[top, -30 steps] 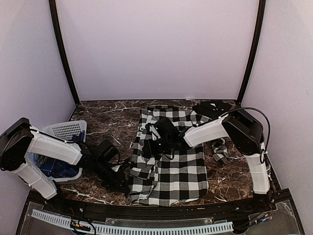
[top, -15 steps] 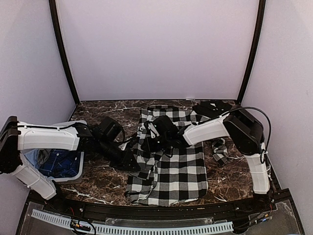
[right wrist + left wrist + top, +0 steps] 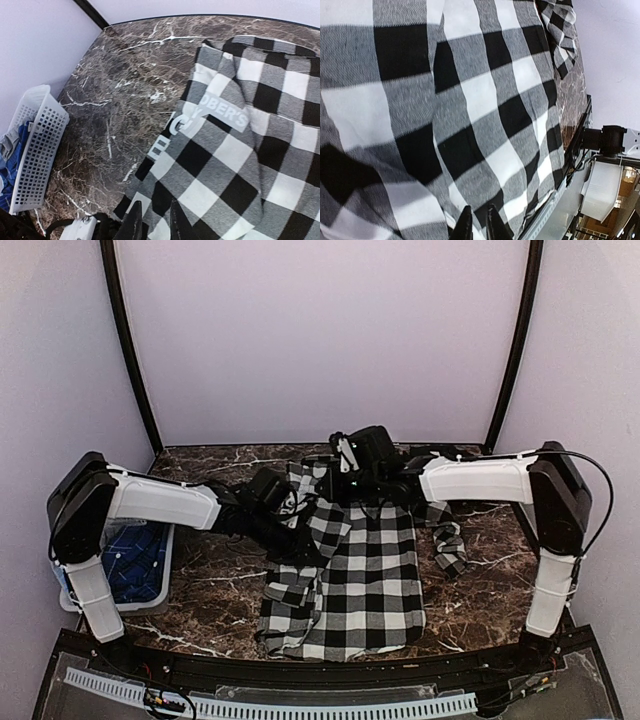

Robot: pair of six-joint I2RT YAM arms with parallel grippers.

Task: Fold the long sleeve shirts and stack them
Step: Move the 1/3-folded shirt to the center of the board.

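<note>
Black-and-white check cloth, the checked shirt (image 3: 370, 580), lies spread on the dark marbled table (image 3: 125, 75) under and ahead of both tools, its near hem flat and its far left part rucked and folded over. The left gripper (image 3: 476, 225) has come in from the shirt's left edge. Its own camera shows the two dark fingertips at the bottom rim, almost together with a slim gap, and check cloth beyond them filling most of the view. They look nearly shut on nothing, above the shirt, though the bite itself is cut off by the frame. The right gripper (image 3: 152, 222) sits at the far end of the shirt. Its fingertips are likewise close together at the bottom of its view with cloth below and beyond them, not clamped on the shirt as far as can be seen. Just ahead of these fingers the check cloth bears white block letters, partly creased, so that only some letters can be read. A loose sleeve (image 3: 450, 545) trails off to the right of the right gripper. Well to the left of both stands a white perforated basket (image 3: 37, 150) holding blue cloth (image 3: 130, 565), half hidden by the left arm from above.
</note>
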